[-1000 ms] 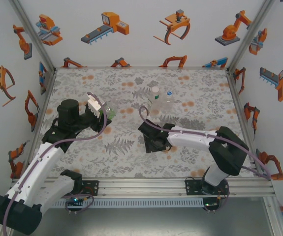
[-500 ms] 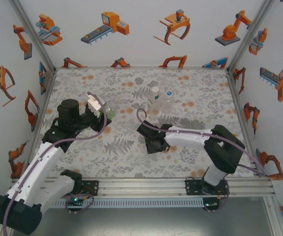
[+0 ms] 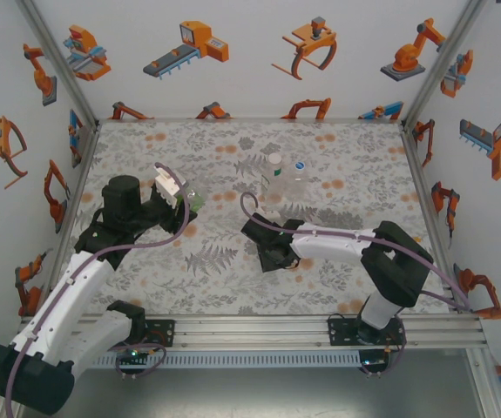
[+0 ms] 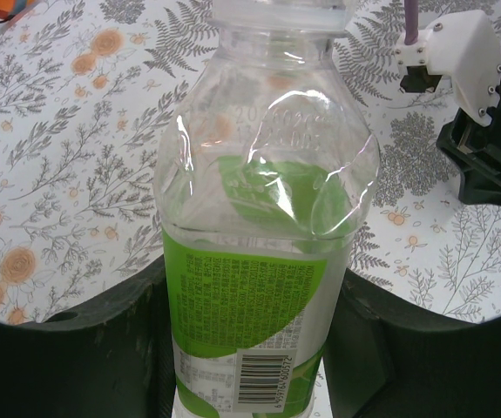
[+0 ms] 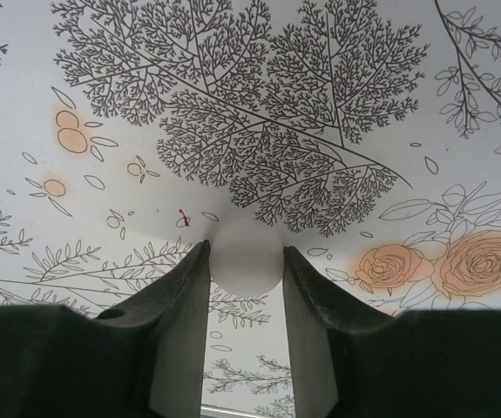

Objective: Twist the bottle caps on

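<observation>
Step in hand: cap pickup. My right gripper [image 5: 244,268] is down at the desk [image 5: 389,96], low in the middle of the wrist frame. Its two fingers touch a white cap [image 5: 244,252] on both sides, pinching it where it lies flat.

My left gripper [image 4: 254,292] is pressed against a green-labelled bottle [image 4: 263,209] and holds it upright. In the overhead frame this bottle sits left of centre. Its neck runs out at the top edge of the wrist frame, so I cannot confirm the state of the mouth. Two other bottles [image 3: 285,170] stand together above centre.

Next move, as I judge it:
1. Lift the cap clear of the desk.
2. Carry it left to the held bottle.
3. Level it over the neck before turning; a tilted cap is likely to cross-thread.
</observation>
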`<state>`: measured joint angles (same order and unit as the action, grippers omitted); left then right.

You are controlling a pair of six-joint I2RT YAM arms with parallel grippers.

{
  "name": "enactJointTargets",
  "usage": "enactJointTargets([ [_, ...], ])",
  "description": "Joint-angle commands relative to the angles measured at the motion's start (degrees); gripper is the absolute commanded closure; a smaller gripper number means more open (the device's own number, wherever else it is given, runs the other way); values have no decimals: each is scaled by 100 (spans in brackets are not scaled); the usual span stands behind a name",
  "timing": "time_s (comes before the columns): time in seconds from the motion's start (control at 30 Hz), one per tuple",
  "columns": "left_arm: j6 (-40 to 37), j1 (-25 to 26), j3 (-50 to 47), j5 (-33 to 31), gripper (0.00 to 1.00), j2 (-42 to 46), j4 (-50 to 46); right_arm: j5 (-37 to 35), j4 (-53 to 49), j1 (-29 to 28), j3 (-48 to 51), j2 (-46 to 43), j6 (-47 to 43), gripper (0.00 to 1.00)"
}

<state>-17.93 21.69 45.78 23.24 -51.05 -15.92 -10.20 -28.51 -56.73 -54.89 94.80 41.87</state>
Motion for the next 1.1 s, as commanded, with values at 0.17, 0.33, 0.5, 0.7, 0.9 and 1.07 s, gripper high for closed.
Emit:
enactJointTargets([
  [0.17,-89,44,359,688,100,-368,-253,-335,-26,-49,-19,-840,-463,71],
  [0.33,-569,479,512,653,100,-609,-697,-467,107,-49,15,-1581,-1037,74],
  [0.5,-1436,1147,510,774,100,-690,-1170,-134,810,-44,314,-2529,-1998,75],
  [0.7,-1961,1588,429,734,100,-657,-1410,819,1296,-44,570,-3571,-3307,77],
  [0.9,-2557,1966,334,873,100,-537,-1689,2332,1814,-45,839,-4456,-4368,77],
  [1.07,-2885,2249,153,930,100,-310,-1692,2973,2368,-49,1163,-4860,-4920,77],
])
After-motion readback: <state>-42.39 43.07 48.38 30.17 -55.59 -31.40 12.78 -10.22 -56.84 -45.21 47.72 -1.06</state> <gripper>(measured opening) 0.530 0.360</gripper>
